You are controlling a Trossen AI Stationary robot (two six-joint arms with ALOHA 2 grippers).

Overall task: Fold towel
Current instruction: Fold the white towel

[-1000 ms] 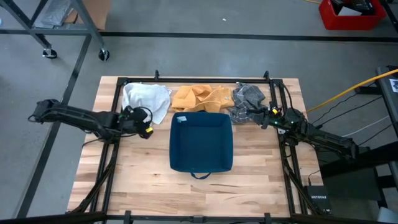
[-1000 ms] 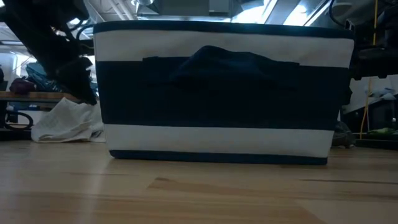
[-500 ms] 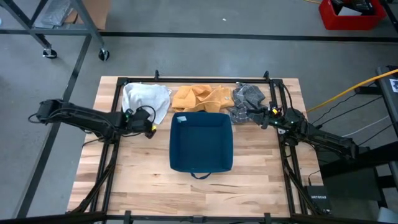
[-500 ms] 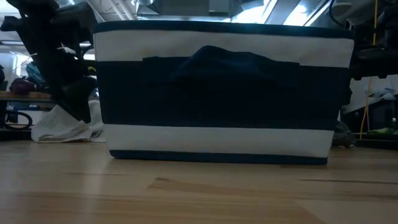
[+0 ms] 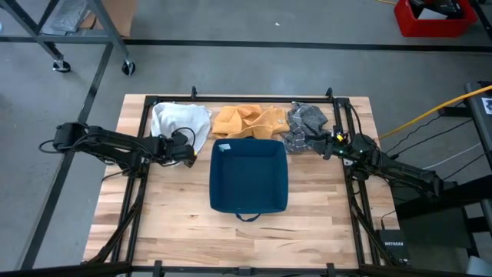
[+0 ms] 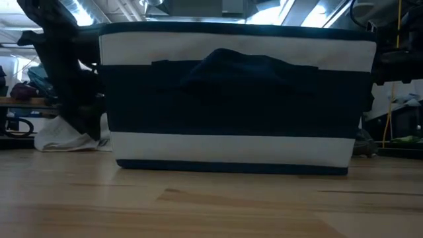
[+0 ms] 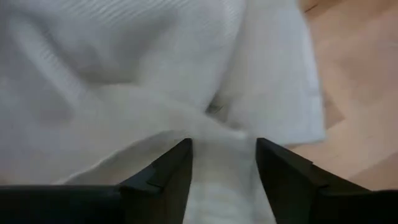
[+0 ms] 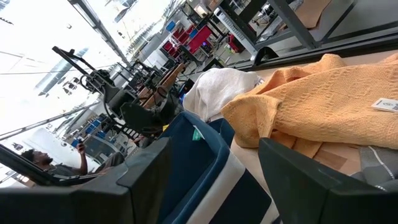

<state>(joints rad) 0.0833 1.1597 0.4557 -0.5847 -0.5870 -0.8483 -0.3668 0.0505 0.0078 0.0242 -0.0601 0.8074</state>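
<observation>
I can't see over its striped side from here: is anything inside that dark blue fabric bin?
Seen from above, the dark blue fabric bin shows only its bare dark floor; no towel lies inside. At table height its striped wall hides the interior.

Even overhead light; blurred wrist close-up

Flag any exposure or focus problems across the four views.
Low view: blue-and-white bin fills the frame, backlit and dark. Left wrist view: white towel soft, out of focus between the fingers. Right wrist view: background blown out at one side. High view: evenly lit.
</observation>
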